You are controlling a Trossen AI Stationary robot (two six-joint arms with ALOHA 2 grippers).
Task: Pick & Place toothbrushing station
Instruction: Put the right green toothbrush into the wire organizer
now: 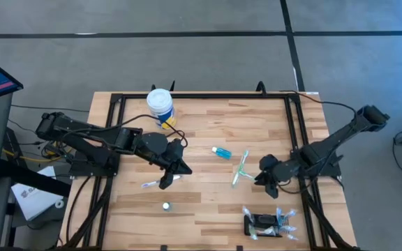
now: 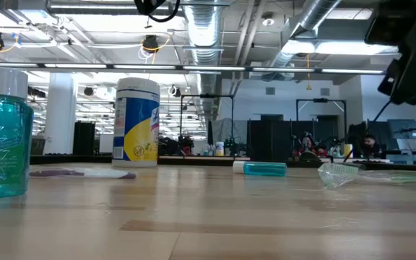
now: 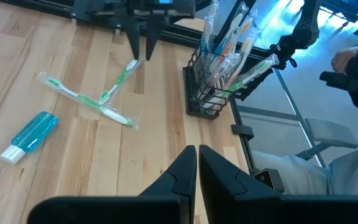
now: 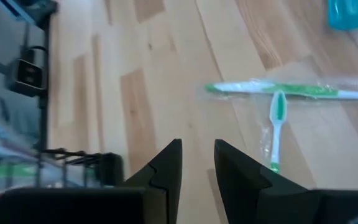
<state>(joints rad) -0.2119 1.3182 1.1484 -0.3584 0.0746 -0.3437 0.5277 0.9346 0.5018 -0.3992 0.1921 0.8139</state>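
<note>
No print on the tub (image 2: pixel 136 121) can be read

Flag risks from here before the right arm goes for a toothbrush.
1. The two green toothbrushes lie crossed in clear wrap, so the open right gripper above the bare wood beside them may drag both or slip on the film.
2. The black holder near the table's front edge already bristles with brushes; an insertion could snag or tip it.
3. The left gripper, shut and empty, hangs by a wrapped brush and could nudge it.
</note>
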